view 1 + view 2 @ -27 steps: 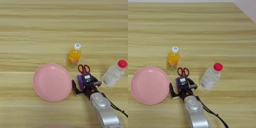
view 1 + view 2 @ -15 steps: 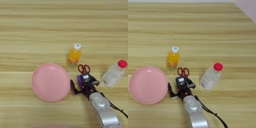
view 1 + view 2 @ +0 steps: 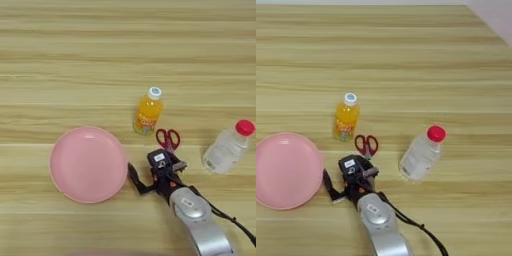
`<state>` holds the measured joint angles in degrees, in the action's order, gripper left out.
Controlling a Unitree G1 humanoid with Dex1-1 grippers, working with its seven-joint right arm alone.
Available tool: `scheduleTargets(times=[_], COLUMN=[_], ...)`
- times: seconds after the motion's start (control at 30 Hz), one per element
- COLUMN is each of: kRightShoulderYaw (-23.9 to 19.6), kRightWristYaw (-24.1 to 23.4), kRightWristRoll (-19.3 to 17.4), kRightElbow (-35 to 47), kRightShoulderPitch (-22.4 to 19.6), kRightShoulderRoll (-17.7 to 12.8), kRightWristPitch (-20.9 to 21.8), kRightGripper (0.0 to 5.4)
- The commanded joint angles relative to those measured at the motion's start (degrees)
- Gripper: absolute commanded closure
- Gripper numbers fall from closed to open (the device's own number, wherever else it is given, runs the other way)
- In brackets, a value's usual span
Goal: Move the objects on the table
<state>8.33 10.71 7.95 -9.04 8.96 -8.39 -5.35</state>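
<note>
The hand [image 3: 152,177], fingers spread wide, sits low centre against the pink plate's [image 3: 87,164] right rim; scissors [image 3: 168,138] just above. Push slowly, low on the bench [image 3: 75,60], watching the rim.

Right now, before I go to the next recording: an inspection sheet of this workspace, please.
Surface: wooden table, light tan, striped grain.
Job's things: pink plate at left; orange juice bottle upright; red-handled scissors flat beside it; clear bottle with red cap at right. Purple block not visible.
Clutter: nothing seen.
Grippers: right gripper low over the table beside the plate's right rim; one black finger close to the rim.
Cables: black cable trailing from the forearm.
Surroundings: pale strip past the table's far right corner.
</note>
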Motion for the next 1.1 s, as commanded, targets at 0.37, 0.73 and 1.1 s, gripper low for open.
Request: scheduleTargets(times=[0.37, 0.73, 1.1], kRightShoulderYaw=[-0.9, -5.2, -7.2], kRightWristYaw=[-1.0, -5.8, -11.6], kRightWristRoll=[-0.6, -0.8, 2.8], kRightElbow=[2.1, 3.7, 5.3], kRightShoulderPitch=[-2.2, -3.0, -3.2], kRightShoulderRoll=[-0.2, 0.3, -0.5], kRightWristPitch=[2.5, 6.9, 13.2], kRightGripper=[0.03, 0.03, 0.03])
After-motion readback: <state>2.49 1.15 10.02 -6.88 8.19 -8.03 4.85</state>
